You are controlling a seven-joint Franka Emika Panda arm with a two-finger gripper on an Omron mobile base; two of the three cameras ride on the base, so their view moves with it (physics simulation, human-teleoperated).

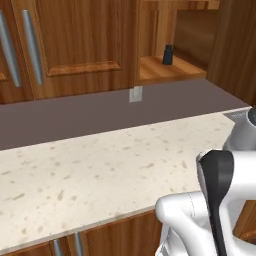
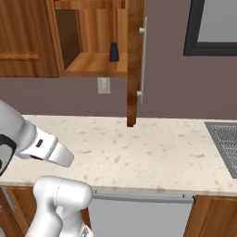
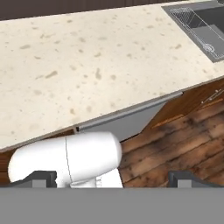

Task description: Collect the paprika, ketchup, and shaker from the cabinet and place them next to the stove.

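Spread wide, the two-finger gripper with small dark tips (image 3: 112, 179) holds nothing and touches nothing, its fingers well apart at the bottom of the hand view. Up in the open-doored niche of the brown wooden wall cabinet (image 2: 92, 69), the small black-grey shaker with a rounded top (image 2: 114, 53) stands upright on the shelf, above the speckled cream countertop (image 2: 152, 152).

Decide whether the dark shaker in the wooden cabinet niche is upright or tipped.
Upright: the small black tapering shaker stands on its base, narrower top uppermost.
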